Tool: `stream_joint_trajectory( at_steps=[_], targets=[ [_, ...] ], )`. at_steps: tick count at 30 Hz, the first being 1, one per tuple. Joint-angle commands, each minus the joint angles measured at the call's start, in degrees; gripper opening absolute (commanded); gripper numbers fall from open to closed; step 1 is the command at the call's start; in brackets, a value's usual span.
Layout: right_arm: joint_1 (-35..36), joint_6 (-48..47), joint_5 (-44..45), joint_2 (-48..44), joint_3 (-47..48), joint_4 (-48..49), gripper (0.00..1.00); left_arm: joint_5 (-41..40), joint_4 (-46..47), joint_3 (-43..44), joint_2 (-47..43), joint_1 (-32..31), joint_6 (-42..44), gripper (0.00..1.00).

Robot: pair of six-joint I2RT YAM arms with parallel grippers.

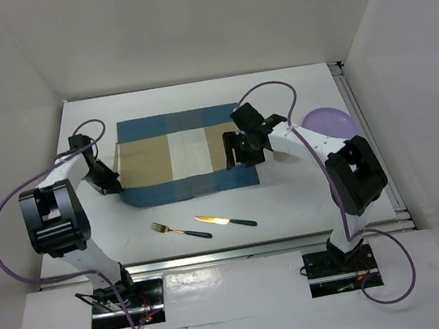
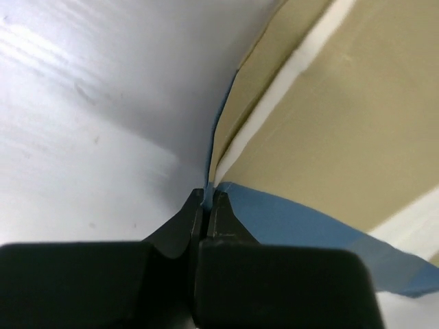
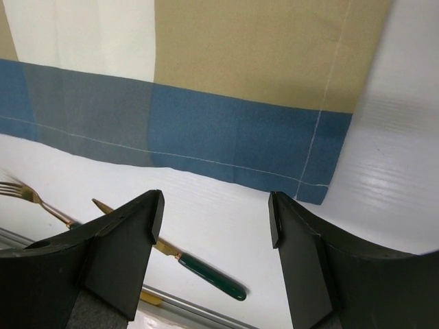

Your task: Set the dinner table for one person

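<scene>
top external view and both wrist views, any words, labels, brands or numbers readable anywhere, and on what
No readable text in any view.
The placemat: checked cloth, no label showing.
The fork, knife and purple plate: no marks showing.
The dinner table: plain white.
The arm bases: parts too small to tell any print.

Quick count: one white desk [image 1: 290, 203] with one checked placemat [image 1: 185, 153], one fork [image 1: 178, 230], one green-handled knife [image 1: 226, 221] and one purple plate [image 1: 330, 123] on it. That's two pieces of cutlery total. Two robot arms as well, a left arm [image 1: 56, 220] and a right arm [image 1: 353, 172].
</scene>
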Motion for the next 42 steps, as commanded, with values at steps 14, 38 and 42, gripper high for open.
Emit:
stream_joint_trajectory(
  at_steps=[14, 38, 42],
  targets=[
    [1.73, 4.71, -7.78, 7.08, 2.05, 4.15, 0.83, 5.83, -7.34, 16.88, -15.76, -0.67, -2.93, 0.0],
    [5.61, 8.95, 9.87, 16.7, 22.96, 4.16, 0.0, 7.5, -7.34, 24.43, -14.7, -0.67, -2.93, 0.0],
    [2.1, 3.85, 8.65, 12.36, 34.61, 1.64, 0.0, 10.05, -8.39, 31.89, -12.69, -0.67, -4.77, 0.0]
  ],
)
